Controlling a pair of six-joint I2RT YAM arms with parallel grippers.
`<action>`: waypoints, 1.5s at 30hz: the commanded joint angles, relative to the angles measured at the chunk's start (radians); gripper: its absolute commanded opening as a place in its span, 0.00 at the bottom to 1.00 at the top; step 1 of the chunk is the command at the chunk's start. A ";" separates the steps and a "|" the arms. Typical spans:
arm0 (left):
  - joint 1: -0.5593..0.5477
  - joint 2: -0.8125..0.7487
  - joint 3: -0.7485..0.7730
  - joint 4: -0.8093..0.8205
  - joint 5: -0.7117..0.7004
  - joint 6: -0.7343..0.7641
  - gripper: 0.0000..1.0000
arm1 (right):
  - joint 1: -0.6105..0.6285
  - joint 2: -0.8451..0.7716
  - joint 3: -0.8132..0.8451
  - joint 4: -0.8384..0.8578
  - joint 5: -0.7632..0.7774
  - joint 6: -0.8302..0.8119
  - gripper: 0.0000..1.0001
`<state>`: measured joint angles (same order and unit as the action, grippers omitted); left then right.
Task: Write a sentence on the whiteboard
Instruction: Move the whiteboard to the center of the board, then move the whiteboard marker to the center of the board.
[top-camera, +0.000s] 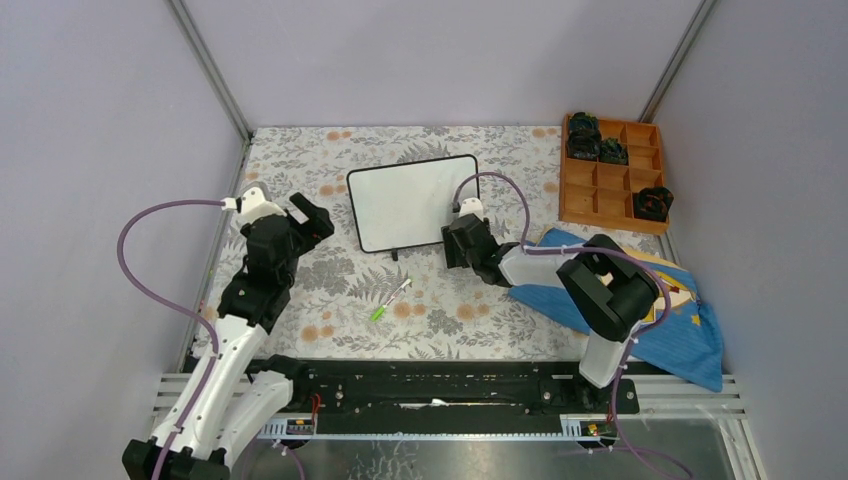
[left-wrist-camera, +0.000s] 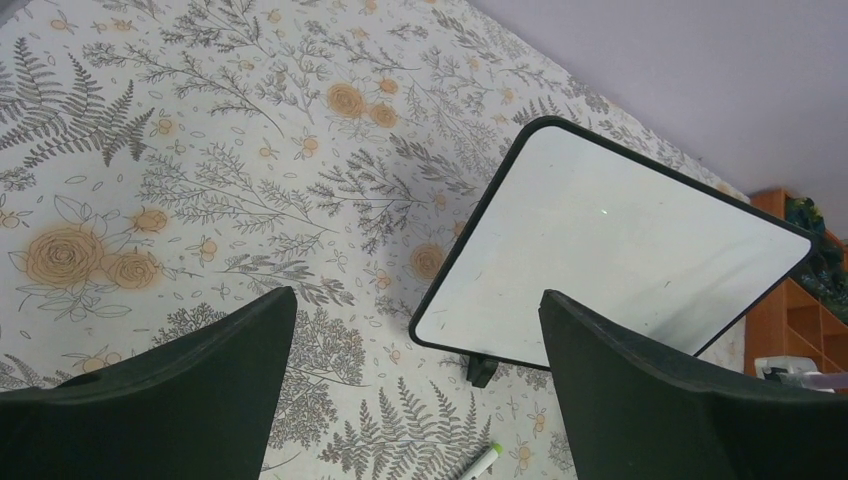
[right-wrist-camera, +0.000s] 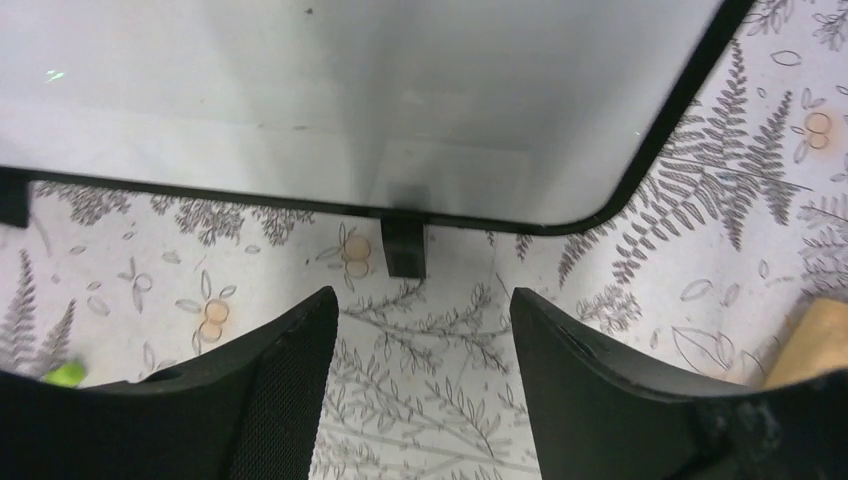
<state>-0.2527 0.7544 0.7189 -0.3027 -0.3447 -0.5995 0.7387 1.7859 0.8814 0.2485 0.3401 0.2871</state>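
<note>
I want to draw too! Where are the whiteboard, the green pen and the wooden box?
whiteboard (top-camera: 412, 202): top view, blank middle.
green pen (top-camera: 390, 300): top view, barrel middle.
wooden box (top-camera: 612, 180): top view, empty compartment.

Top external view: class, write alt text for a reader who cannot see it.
A blank-looking whiteboard sits on a floral tablecloth between the left end effector and right end effector, both empty. A green marker lies nearer the arms.
</note>
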 joint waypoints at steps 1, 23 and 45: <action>-0.013 -0.038 -0.012 0.013 -0.032 0.024 0.99 | 0.009 -0.155 -0.033 -0.028 -0.027 0.013 0.71; -0.117 0.020 -0.042 0.036 0.253 0.124 0.99 | 0.020 -1.026 -0.426 -0.214 -0.141 0.227 0.72; -0.485 0.707 0.207 -0.283 0.226 0.273 0.76 | 0.019 -1.088 -0.444 -0.337 -0.265 0.158 0.70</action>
<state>-0.7334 1.4254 0.8581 -0.5591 -0.0608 -0.3698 0.7506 0.7372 0.4202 -0.0738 0.0864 0.4595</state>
